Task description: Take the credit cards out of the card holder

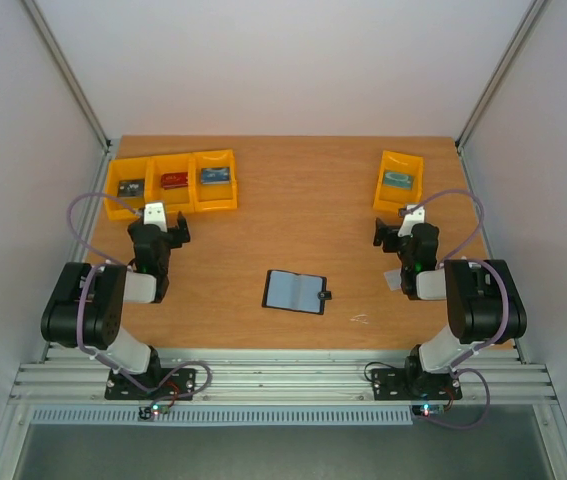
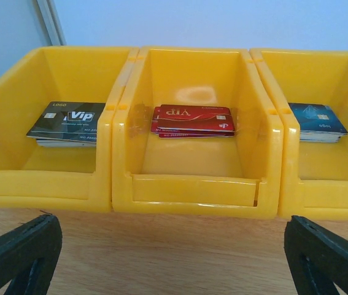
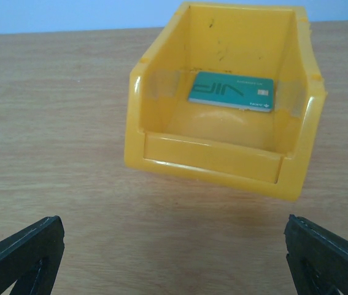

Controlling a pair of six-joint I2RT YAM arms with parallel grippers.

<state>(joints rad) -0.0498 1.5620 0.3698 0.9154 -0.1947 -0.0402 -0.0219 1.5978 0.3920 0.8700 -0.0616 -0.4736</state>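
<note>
The card holder point(image 1: 295, 291) lies opened flat on the wooden table, between the two arms and a little toward the front. Its inside is grey-blue, its edge black, and a small black tab point(image 1: 325, 295) sticks out on the right. From the top view I cannot make out the credit cards in its pockets. Neither wrist view shows the holder. My left gripper point(image 1: 166, 222) point(image 2: 174, 246) hovers open in front of the left bins, nothing between its fingers. Over on the right, my other gripper point(image 1: 400, 230) point(image 3: 174, 246) is also open and empty, facing a single bin.
Three yellow bins stand at the back left: one point(image 2: 45, 184) with black cards point(image 2: 68, 121), the middle one point(image 2: 195, 190) with red cards point(image 2: 192, 120), the third point(image 2: 324, 193) with blue cards point(image 2: 318, 120). A fourth bin point(image 3: 210, 157) at back right holds a green card point(image 3: 232, 92).
</note>
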